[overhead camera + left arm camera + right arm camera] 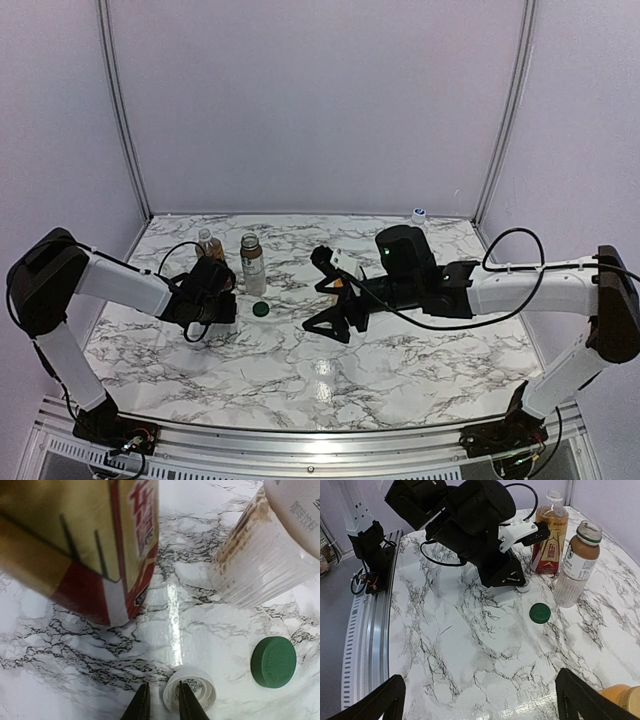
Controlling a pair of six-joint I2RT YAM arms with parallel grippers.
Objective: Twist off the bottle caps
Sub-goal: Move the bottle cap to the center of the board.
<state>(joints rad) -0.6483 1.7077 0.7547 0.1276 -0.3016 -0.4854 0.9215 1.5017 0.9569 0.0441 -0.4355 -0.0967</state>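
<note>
A white cap (192,690) lies upside down on the marble. My left gripper (164,687) stands over it with its jaws narrowed to a small gap. One finger covers the cap's inside and the other is just outside its wall, with a strip of marble showing between. A dark green cap (273,661) rests top up to the right. The amber tea bottle (100,545) with a red label and a brown bottle (270,550) with a white label stand just beyond. The brown bottle's mouth (588,527) is open. My right gripper (480,700) hangs open over bare table, nothing between its fingers.
An orange juice bottle (620,697) stands close beside my right gripper's right finger. A small bottle with a white and blue cap (418,214) stands at the table's far edge. The left arm (480,530) looms across the right wrist view. A metal rail (300,445) runs along the near edge.
</note>
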